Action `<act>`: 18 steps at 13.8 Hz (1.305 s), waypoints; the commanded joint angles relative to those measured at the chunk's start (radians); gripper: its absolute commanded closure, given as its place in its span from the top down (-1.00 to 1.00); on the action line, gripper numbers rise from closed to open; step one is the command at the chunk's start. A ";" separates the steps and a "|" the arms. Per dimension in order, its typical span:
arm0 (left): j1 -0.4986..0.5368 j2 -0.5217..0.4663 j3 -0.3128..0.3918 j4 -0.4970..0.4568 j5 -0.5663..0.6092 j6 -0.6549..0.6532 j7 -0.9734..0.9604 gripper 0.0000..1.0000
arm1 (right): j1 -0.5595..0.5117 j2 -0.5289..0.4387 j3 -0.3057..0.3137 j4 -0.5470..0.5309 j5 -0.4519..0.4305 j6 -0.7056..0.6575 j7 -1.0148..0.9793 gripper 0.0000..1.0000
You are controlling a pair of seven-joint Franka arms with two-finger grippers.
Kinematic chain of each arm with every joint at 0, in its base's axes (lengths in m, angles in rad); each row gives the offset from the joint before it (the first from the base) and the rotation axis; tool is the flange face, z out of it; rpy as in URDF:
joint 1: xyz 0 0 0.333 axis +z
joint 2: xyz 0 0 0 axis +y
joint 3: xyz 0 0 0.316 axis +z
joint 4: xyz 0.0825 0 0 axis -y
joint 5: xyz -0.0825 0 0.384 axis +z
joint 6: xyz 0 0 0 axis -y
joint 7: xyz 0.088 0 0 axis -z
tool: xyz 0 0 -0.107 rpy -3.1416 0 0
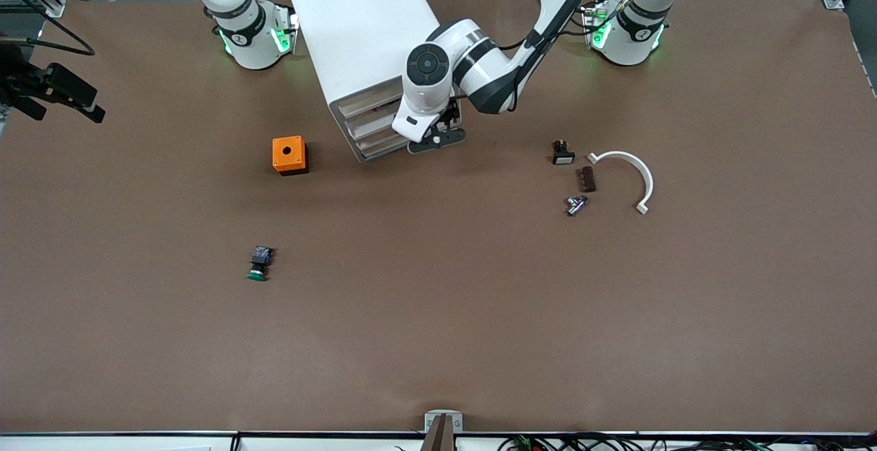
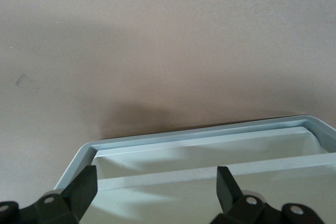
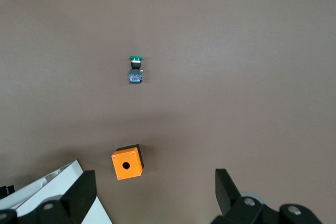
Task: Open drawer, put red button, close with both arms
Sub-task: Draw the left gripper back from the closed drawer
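Note:
The white cabinet (image 1: 363, 33) stands between the two arm bases, its stacked drawers (image 1: 373, 129) facing the front camera. My left gripper (image 1: 438, 139) is open at the cabinet front, at the end toward the left arm. In the left wrist view its fingers (image 2: 84, 190) straddle the pale rim of a drawer (image 2: 210, 132), touching nothing, with the gripper (image 2: 156, 187) empty. No red button shows in any view. My right gripper (image 3: 155, 190) is open and empty, high over the table by the cabinet corner (image 3: 52, 192); it is at the left edge of the front view.
An orange box with a hole (image 1: 289, 155) sits beside the cabinet toward the right arm's end. A green-capped button (image 1: 259, 264) lies nearer the front camera. A black switch (image 1: 562, 153), a brown block (image 1: 587, 179), a metal part (image 1: 576, 205) and a white curved piece (image 1: 636, 162) lie toward the left arm's end.

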 commanded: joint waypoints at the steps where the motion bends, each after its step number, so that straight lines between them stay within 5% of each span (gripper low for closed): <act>1: -0.015 -0.021 -0.004 -0.021 0.015 -0.011 -0.021 1.00 | -0.011 -0.002 0.013 0.002 -0.012 -0.001 -0.010 1.00; 18: -0.020 -0.038 -0.009 -0.010 0.018 -0.040 -0.042 1.00 | -0.011 0.006 0.016 0.015 -0.038 -0.034 -0.007 1.00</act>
